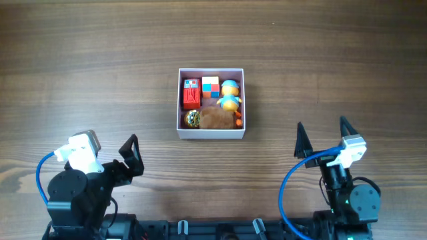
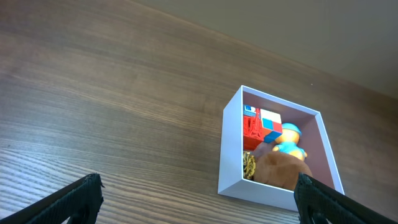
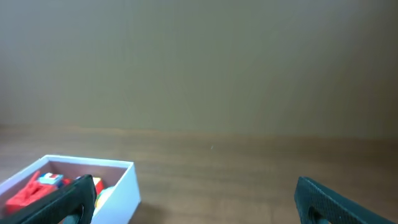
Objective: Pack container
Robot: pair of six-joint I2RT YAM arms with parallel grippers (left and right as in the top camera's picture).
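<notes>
Left gripper [image 2: 198,185], right gripper [image 1: 321,128] idle; container [image 1: 211,134] full
Both sets of fingers spread wide, empty; it sits mid-bench, toys [image 1: 211,101] packed tight; looks done, so don't nudge those thin walls

Overhead looks straight down on the whole surface [image 1: 80,53]. The left wrist looks obliquely down and the right wrist nearly level, both closer. All three share the container [image 1: 211,134].

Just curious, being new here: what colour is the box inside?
The box is dusty pink inside, clearest in the left wrist view.
</notes>
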